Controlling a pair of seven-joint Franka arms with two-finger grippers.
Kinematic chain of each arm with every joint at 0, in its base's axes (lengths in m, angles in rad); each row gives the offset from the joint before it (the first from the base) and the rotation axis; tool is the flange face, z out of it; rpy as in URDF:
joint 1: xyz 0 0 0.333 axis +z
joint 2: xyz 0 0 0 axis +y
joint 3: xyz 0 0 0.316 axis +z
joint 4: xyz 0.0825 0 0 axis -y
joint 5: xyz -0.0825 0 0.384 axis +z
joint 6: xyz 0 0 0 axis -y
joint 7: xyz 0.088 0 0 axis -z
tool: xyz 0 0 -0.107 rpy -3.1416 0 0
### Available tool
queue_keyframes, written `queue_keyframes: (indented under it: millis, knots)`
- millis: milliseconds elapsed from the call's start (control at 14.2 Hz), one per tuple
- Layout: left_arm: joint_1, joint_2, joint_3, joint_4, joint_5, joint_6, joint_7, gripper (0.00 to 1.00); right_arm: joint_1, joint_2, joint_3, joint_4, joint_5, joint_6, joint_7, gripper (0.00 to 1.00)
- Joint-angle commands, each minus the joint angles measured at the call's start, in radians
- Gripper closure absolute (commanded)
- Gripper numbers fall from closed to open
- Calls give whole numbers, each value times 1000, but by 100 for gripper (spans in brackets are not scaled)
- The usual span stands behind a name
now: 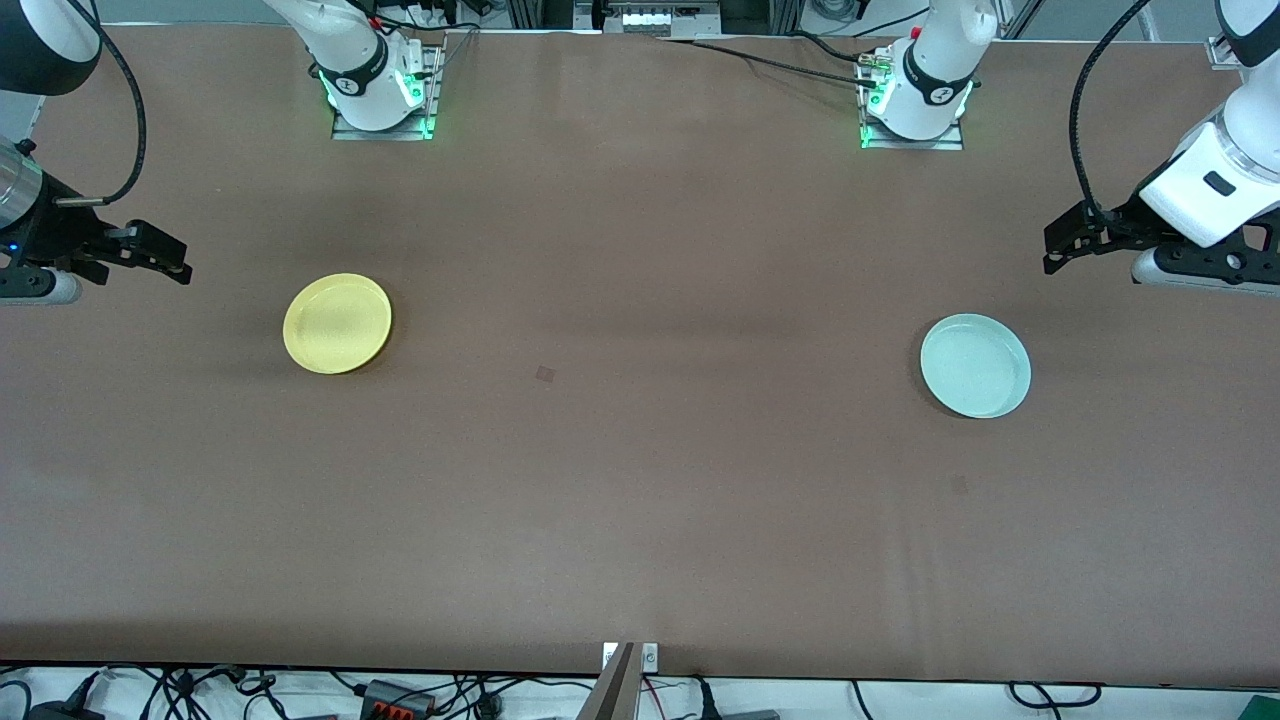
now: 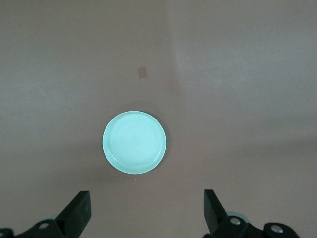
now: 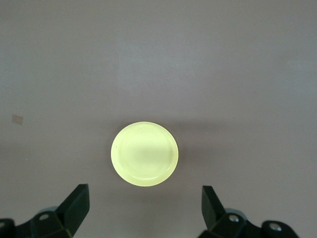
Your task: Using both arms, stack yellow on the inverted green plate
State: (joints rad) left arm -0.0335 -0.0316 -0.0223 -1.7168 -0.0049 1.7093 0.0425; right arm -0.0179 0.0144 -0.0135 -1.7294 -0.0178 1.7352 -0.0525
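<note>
The yellow plate lies flat on the brown table toward the right arm's end; it also shows in the right wrist view. The green plate lies flat, hollow side up, toward the left arm's end, and shows in the left wrist view. The two plates are far apart. My right gripper is open and empty, up over the table at its own end, apart from the yellow plate. My left gripper is open and empty, up over the table at its own end, apart from the green plate.
The arms' bases stand along the table's edge farthest from the front camera. A small dark patch marks the table's middle. Cables lie off the table's near edge.
</note>
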Motion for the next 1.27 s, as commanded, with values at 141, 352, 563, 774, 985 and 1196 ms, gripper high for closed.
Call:
queue_keyframes:
  millis: [141,352,563,774,985,1196]
  knots:
    - [0,6,1,26,-10,-23,14,0,-13,-7,4,-2,12,3,-12,0]
    - [0,6,1,26,-9,-23,14,0,-11,-5,4,-2,12,4,-12,0]
    - [0,6,-1,26,-9,-23,14,0,-11,-5,4,-2,13,0,-12,0]
    - [0,6,-1,26,-9,-23,16,0,-10,-5,4,-4,13,-2,-12,0]
    - [0,6,-1,26,-9,-23,16,0,-11,2,4,-4,13,-2,-10,0]
    - [0,6,-1,26,-7,-23,16,0,-2,1,9,-4,13,-6,-9,0]
